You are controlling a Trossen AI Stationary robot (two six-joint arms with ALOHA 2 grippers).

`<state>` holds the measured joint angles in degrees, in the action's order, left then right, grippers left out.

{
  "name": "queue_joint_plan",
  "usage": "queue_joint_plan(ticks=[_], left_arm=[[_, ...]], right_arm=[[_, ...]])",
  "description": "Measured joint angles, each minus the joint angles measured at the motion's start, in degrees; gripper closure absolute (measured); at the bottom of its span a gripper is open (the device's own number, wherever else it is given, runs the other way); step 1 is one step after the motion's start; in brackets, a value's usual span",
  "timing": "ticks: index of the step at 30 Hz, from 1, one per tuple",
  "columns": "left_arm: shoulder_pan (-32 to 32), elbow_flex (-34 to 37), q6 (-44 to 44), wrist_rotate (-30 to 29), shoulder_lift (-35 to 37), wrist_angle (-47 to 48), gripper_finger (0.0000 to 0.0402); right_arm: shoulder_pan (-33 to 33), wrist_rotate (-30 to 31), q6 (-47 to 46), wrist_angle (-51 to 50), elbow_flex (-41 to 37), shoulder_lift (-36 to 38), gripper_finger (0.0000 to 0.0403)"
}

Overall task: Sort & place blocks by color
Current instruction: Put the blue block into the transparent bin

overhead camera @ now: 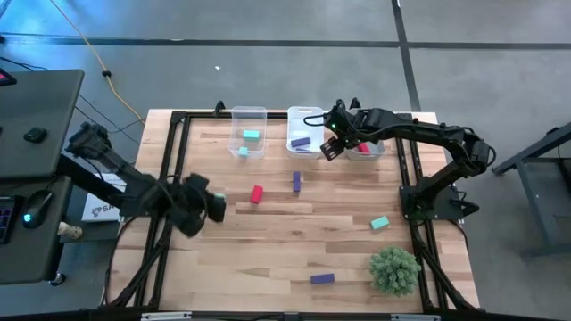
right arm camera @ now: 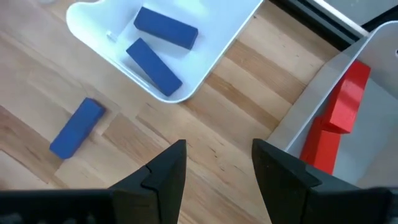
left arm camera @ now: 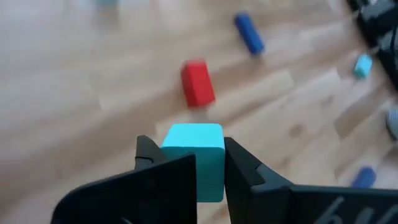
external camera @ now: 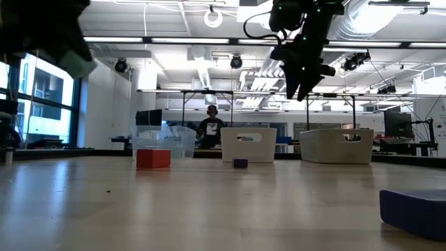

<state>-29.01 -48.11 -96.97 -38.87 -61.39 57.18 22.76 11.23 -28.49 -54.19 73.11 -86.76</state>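
The left gripper (left arm camera: 210, 177) pinches a teal block (left arm camera: 194, 158) above the table (overhead camera: 268, 241), raised over the left-centre area. Beyond it, a red block (overhead camera: 257, 193) and a purple block (overhead camera: 296, 182) lie on the wood. Farther back, the right gripper (right arm camera: 217, 168) hangs with its fingers spread and empty, between the middle bin (right arm camera: 205, 56) holding purple blocks and the right bin (right arm camera: 367, 93) holding red blocks.
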Motion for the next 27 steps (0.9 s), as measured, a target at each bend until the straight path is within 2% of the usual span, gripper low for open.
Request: queue_joint_plan(ticks=[9,16,21,27], left_arm=[[16.5,0.0,22.8,-0.8,7.2,-1.7,0.0401],[28.4,0.0,42.2,-0.6,9.0,-9.9,0.0401],[37.1,0.0,53.7,2.1,8.7,-16.6,0.0401],[47.1,0.0,64.4,8.1,7.9,-21.7,0.0401]], right_arm=[[0.1,0.3,0.0,3.2,0.0,0.0,0.0231],[0.1,0.3,0.3,7.0,0.0,0.0,0.0231],[0.1,1.2,1.4,10.1,0.0,0.0,0.0231],[0.1,1.2,1.5,12.6,0.0,0.0,0.0231]])
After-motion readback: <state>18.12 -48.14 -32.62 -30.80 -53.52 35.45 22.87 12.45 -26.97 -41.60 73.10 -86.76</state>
